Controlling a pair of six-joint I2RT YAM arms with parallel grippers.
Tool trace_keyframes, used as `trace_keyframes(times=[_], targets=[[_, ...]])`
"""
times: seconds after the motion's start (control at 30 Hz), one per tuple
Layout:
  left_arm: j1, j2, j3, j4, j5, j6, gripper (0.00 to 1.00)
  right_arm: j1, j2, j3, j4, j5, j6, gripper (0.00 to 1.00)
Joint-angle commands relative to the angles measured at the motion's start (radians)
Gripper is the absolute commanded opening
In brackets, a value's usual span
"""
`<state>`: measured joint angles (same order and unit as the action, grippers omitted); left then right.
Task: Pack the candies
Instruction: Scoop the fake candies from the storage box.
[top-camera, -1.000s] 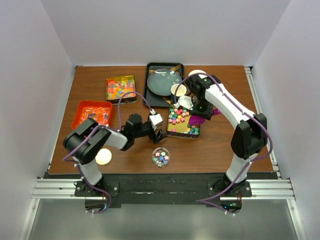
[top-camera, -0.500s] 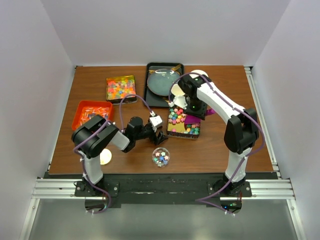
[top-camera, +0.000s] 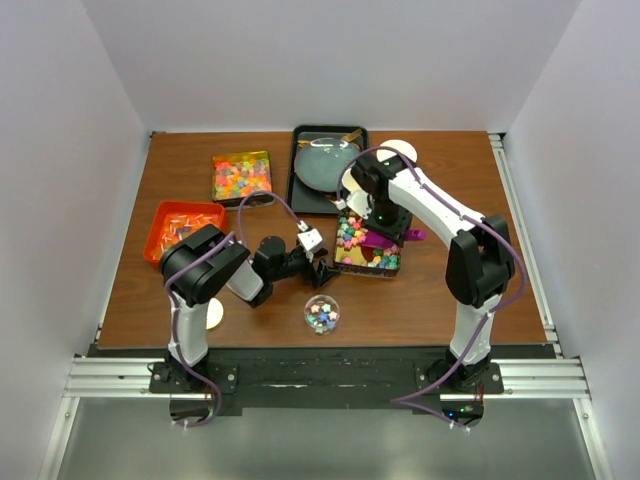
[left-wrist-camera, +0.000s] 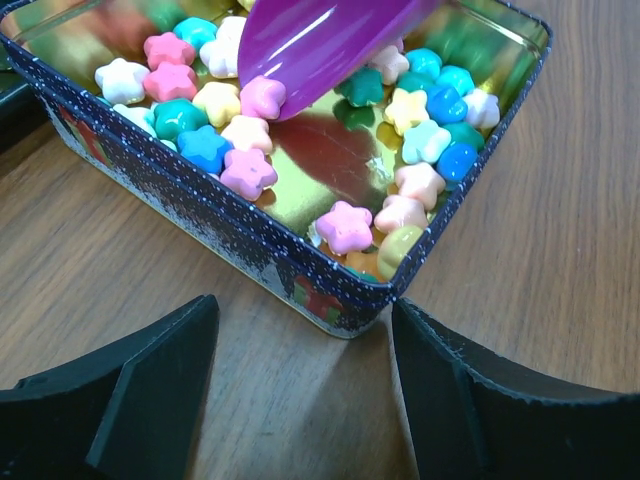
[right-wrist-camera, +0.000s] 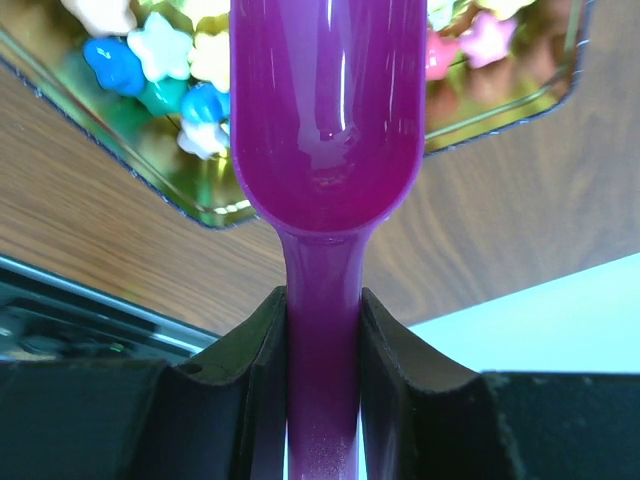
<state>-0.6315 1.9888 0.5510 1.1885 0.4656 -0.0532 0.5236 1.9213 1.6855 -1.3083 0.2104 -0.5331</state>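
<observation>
Right gripper (right-wrist-camera: 322, 310) clamped on purple scoop (right-wrist-camera: 325, 120) by its handle, bowl down among candies (left-wrist-camera: 345, 225) in tin (left-wrist-camera: 200, 215); left gripper (left-wrist-camera: 302, 322) gaping, empty, just beside it.

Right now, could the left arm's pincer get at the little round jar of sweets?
Probably yes. The left pincer is open and empty, the round jar stands close by on its near side, and only bare table lies between them.

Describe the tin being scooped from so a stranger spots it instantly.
On the brown table, find the black tray with a grey plate. Just in front sits a dark-blue tin; unlike its neighbours, a purple scoop dips into its pastel candies.
</observation>
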Motion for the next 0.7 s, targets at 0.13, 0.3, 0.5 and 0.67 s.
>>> trace_keyframes(times=[0.13, 0.3, 0.5, 0.67], targets=[[-0.010, 0.038, 0.043, 0.074, -0.033, -0.034, 0.75, 0.016, -0.038, -0.112, 0.012, -0.077, 0.203, 0.00], [-0.017, 0.045, 0.055, 0.065, -0.038, -0.033, 0.75, 0.036, -0.035, -0.115, 0.015, -0.083, 0.237, 0.00], [-0.025, 0.051, 0.064, 0.060, -0.048, -0.036, 0.74, 0.039, 0.011, -0.072, 0.026, -0.083, 0.318, 0.00], [-0.027, 0.056, 0.069, 0.056, -0.062, -0.036, 0.74, 0.042, 0.037, -0.081, 0.026, -0.111, 0.392, 0.00]])
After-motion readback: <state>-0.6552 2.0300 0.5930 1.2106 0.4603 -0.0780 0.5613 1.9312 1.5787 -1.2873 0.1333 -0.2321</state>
